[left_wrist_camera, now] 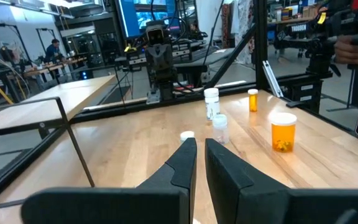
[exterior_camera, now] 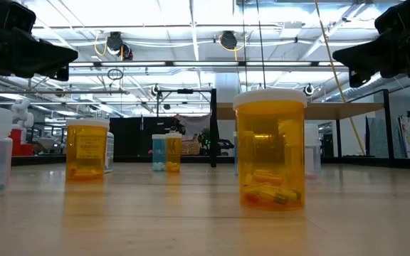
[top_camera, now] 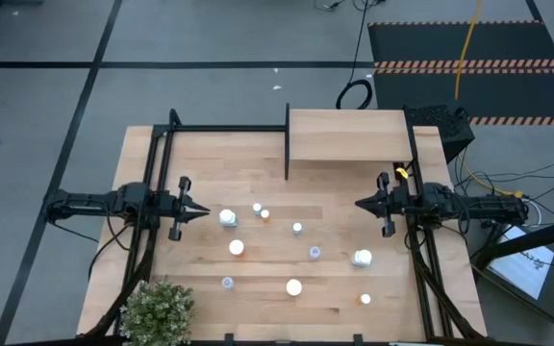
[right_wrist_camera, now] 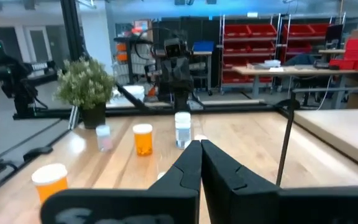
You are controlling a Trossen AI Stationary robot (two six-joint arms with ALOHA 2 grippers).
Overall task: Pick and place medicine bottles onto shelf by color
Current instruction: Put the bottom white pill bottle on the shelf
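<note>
Several small white-capped bottles, orange or pale blue/clear, stand upright on their bases across the middle and near part of the tabletop (top_camera: 210,163). Among them are a larger orange one (top_camera: 293,286) and a larger clear one (top_camera: 363,258). The low view shows the larger orange bottle (exterior_camera: 270,153) closest. The shelf (top_camera: 349,135) is a raised light-wood panel at the far edge, with a black upright (top_camera: 288,144) on its left side. My left gripper (top_camera: 206,210) hovers shut just left of a clear bottle (top_camera: 228,217). My right gripper (top_camera: 359,204) hovers shut in front of the shelf, right of the bottles.
A potted plant (top_camera: 158,309) stands at the near left corner. Black frame rails (top_camera: 229,128) run along the far and side edges. Bare wood lies between the bottles and the shelf. Benches and a person (left_wrist_camera: 51,48) show in the room beyond.
</note>
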